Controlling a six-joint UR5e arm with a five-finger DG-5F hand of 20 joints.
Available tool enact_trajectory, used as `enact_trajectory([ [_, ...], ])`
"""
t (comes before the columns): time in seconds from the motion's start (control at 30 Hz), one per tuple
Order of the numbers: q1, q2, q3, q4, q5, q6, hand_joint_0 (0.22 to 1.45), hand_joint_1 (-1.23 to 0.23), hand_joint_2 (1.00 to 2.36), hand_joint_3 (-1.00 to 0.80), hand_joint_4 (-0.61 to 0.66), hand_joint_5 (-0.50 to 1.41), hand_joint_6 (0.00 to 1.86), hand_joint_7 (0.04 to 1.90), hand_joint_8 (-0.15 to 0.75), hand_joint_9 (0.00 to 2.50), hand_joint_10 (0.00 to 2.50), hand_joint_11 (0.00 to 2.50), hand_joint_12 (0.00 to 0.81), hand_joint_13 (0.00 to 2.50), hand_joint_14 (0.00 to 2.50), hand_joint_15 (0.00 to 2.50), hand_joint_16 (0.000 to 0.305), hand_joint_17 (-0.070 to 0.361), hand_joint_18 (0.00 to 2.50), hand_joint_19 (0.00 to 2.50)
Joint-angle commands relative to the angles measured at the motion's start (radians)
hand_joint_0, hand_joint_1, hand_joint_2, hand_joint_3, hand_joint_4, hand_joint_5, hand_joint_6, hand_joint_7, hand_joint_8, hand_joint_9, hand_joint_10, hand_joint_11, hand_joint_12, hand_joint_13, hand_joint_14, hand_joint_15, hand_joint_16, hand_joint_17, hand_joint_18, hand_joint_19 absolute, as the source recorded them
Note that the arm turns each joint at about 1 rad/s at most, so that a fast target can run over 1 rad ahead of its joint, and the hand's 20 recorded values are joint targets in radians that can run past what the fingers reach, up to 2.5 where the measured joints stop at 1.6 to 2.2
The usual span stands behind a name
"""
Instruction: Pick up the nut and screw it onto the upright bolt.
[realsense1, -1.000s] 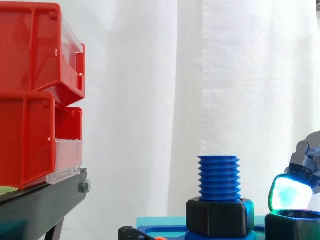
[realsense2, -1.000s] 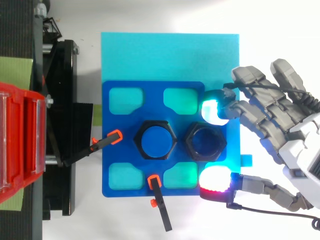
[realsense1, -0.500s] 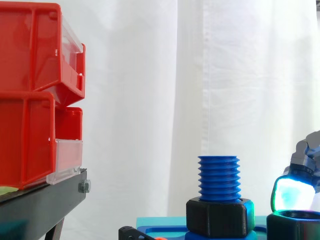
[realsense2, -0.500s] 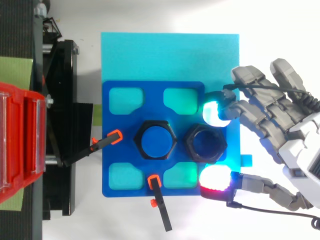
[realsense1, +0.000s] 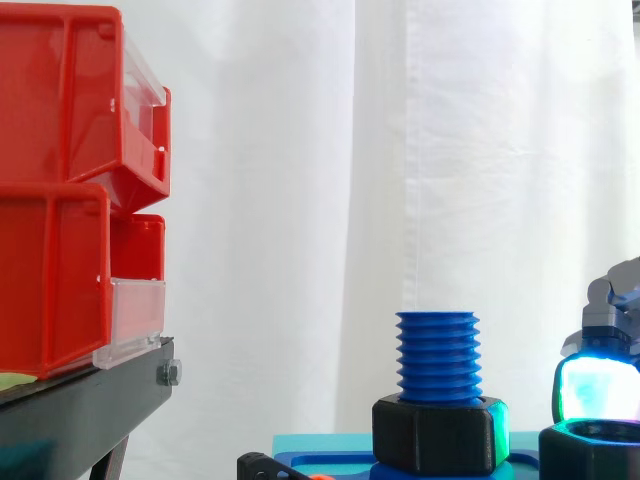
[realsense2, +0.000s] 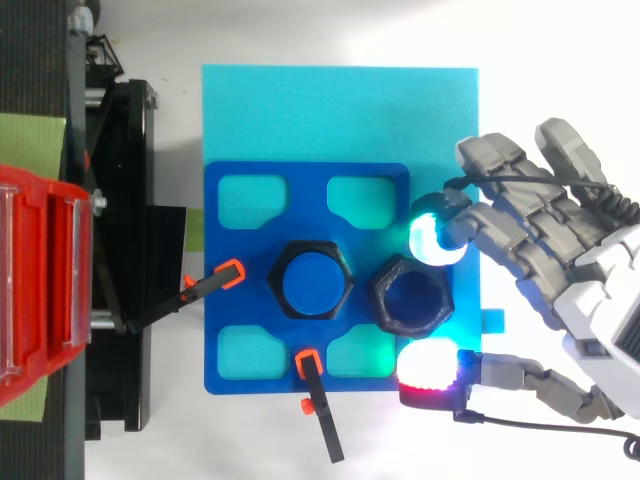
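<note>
Nut (realsense2: 410, 297) sitting between spread-apart fingers (realsense2: 500, 215) of hand (realsense2: 585, 285), cyan pad (realsense2: 432, 240) touching its rim, red pad (realsense2: 428, 366) just beside, nothing clamped, bolt (realsense2: 313, 281) alongside.

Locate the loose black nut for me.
Top view: the loose nut rests on the blue plate, just view-right of the upright bolt, with the hand on its far side.

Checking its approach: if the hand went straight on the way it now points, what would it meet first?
The loose black nut, right before the hand; behind it stands the blue bolt. Height is hard to judge.
</note>
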Motion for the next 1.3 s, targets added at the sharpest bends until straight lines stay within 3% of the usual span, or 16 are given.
enact_trajectory([
  [0.0,0.0,0.0,0.0,-0.003,-0.002,0.0,0.52,-0.74,1.0,-0.5,0.25,-0.19,0.5,1.32,0.294,0.36,0.0,0.04,0.345,0.3,0.0,0.0,0.04,0.09,0.15,0.0],
  [0.4,-0.004,0.0,0.0,-0.01,-0.019,0.0,0.52,-0.75,1.0,-0.5,0.25,-0.19,0.5,1.32,0.296,0.37,0.0,0.05,0.342,0.31,0.0,0.0,0.04,0.089,0.16,0.0],
  [0.6,-0.02,0.0,0.0,-0.015,-0.054,0.0,0.52,-0.76,1.0,-0.5,0.25,-0.19,0.5,1.34,0.299,0.38,0.0,0.05,0.343,0.31,0.0,0.0,0.04,0.089,0.16,0.0],
  [0.93,-0.042,0.0,0.0,-0.053,-0.083,0.011,0.49,-0.79,1.0,-0.5,0.26,-0.19,0.51,1.32,0.307,0.38,0.0,0.06,0.354,0.31,0.0,0.0,0.041,0.093,0.16,0.0],
  [1.27,-0.042,0.0,0.0,-0.053,-0.085,0.011,0.48,-0.78,1.0,-0.5,0.27,-0.2,0.54,1.3,0.307,0.38,0.0,0.06,0.356,0.31,0.0,0.0,0.042,0.094,0.16,0.0],
])
